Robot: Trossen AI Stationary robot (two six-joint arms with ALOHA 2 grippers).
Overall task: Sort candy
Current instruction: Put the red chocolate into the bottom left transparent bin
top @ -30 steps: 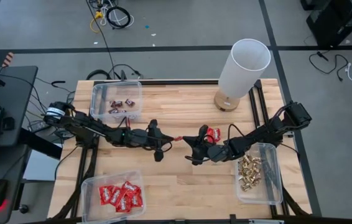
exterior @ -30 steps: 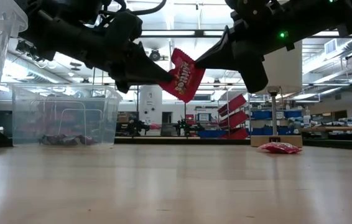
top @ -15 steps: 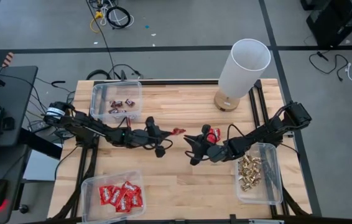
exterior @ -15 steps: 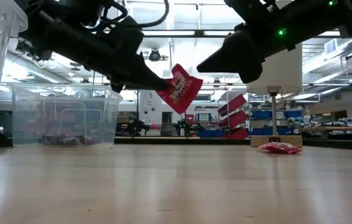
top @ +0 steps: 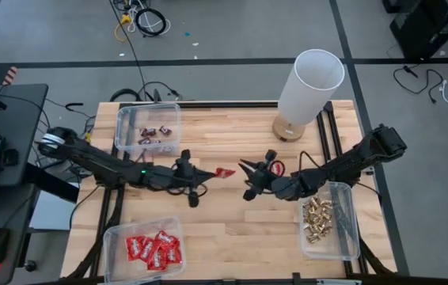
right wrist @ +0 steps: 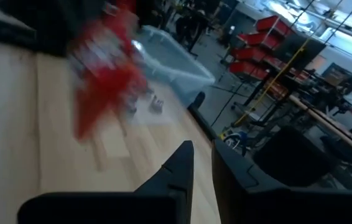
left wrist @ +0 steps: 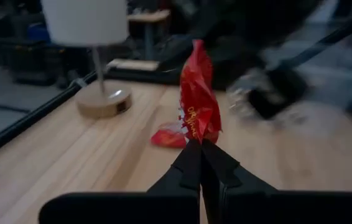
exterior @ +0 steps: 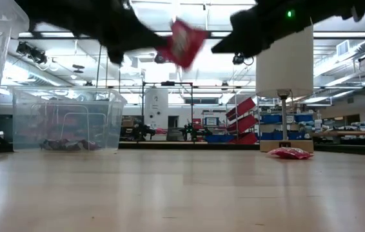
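**L gripper holds red packet aloft**

L gripper [top: 206, 173] clamped tight on a red candy packet [top: 224, 172], lifted off the table (packet sticks up past the fingertips). R gripper [top: 247, 165] just across from it, fingers slightly parted, gripping nothing. Behind R gripper: one red candy [top: 276, 168] on wood. Bins further out: purple bars [top: 154, 134], red packets [top: 153, 250], gold pieces [top: 317, 219].

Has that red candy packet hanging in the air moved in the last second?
Yes. The red packet, pinched by the left gripper, has risen in the low view, well above the clear bin behind it.
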